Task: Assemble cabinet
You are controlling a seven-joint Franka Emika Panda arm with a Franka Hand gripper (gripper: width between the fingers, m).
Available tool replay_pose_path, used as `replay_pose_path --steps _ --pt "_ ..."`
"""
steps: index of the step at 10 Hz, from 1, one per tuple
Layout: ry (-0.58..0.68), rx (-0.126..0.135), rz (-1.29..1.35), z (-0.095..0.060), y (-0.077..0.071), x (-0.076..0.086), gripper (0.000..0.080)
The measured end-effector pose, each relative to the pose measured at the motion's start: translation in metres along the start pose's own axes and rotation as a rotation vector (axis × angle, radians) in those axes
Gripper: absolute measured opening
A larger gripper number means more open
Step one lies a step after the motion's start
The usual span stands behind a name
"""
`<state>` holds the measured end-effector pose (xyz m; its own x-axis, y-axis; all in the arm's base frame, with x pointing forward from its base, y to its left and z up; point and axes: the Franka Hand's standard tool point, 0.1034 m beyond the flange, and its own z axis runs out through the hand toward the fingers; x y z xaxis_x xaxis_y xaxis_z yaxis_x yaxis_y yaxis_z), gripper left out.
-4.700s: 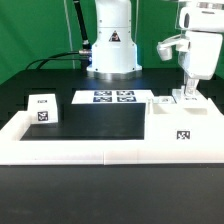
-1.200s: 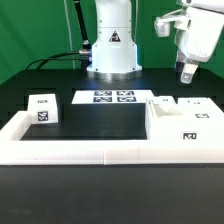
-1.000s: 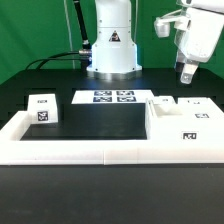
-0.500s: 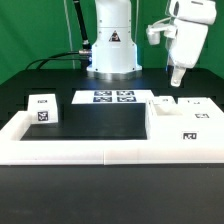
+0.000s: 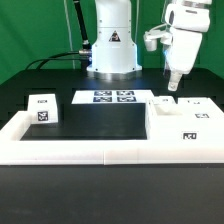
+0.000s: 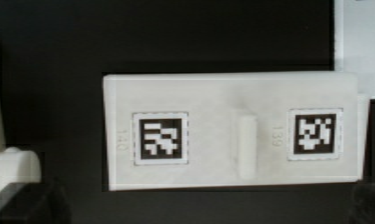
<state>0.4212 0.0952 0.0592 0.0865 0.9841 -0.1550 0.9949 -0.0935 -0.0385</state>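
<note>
While tool hangs above cabinet, not touching | tool grip: open, empty

The exterior view is taken from in front of the cabinet, slightly above it and at moderate distance, facing across the black table toward the robot base behind the cabinet. The wrist view is directed straight down onto the cabinet from close above, filling about a third of the picture. The cabinet's tagged top is shared by both views.
</note>
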Motion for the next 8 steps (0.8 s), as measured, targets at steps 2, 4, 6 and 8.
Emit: replay_pose_path --steps 2,4,6,8 --pt "0.032 0.001 -0.001 0.014 -0.014 0.002 0.0797" --pt "0.035 0.017 -0.004 0.024 -0.021 0.004 0.0797" --pt "0.038 0.032 -0.014 0.033 -0.024 0.003 0.0797" --pt "0.038 0.046 -0.014 0.041 -0.025 0.002 0.0797"
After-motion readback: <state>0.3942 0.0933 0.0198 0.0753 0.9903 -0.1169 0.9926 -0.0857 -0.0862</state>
